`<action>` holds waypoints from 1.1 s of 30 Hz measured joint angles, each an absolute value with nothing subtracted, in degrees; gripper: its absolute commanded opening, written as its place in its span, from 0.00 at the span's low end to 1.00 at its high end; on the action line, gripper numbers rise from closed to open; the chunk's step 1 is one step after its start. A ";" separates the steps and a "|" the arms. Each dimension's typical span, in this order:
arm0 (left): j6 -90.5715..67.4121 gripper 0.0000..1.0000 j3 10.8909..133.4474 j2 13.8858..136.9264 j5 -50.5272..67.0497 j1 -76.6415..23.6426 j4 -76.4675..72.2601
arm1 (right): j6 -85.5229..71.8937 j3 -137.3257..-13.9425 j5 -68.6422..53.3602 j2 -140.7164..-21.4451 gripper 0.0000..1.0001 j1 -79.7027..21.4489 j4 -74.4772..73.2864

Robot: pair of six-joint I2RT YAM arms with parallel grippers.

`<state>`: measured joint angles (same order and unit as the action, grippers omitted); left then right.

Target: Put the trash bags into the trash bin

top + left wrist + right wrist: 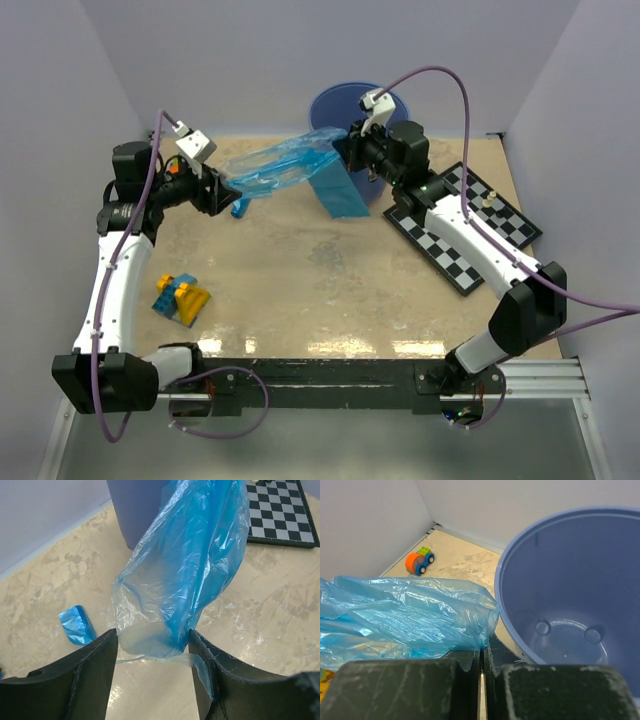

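A crinkly translucent blue trash bag (280, 165) (190, 565) (410, 615) hangs stretched between my two grippers above the table. My right gripper (350, 150) (482, 650) is shut on its corner, right beside the rim of the round blue trash bin (335, 105) (502, 580) (137, 510), whose inside is empty. My left gripper (226, 188) (152, 635) is open; the bag's other end sits between its jaws and film clings to the right finger. A darker blue sheet (338, 192) hangs under the right gripper. A small folded trash bag (240, 208) (76, 625) lies on the table.
A black-and-white chessboard (465, 225) (280, 510) lies at the right, under my right arm. Blue and yellow toy blocks (182, 297) sit at the front left. A small orange toy car (419, 561) stands by the back wall.
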<state>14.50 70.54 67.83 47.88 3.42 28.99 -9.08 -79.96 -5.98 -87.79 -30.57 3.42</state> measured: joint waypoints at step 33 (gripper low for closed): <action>5.06 0.98 59.31 67.68 51.11 -10.46 11.92 | 2.24 -93.84 -13.98 -97.60 0.00 -33.91 3.46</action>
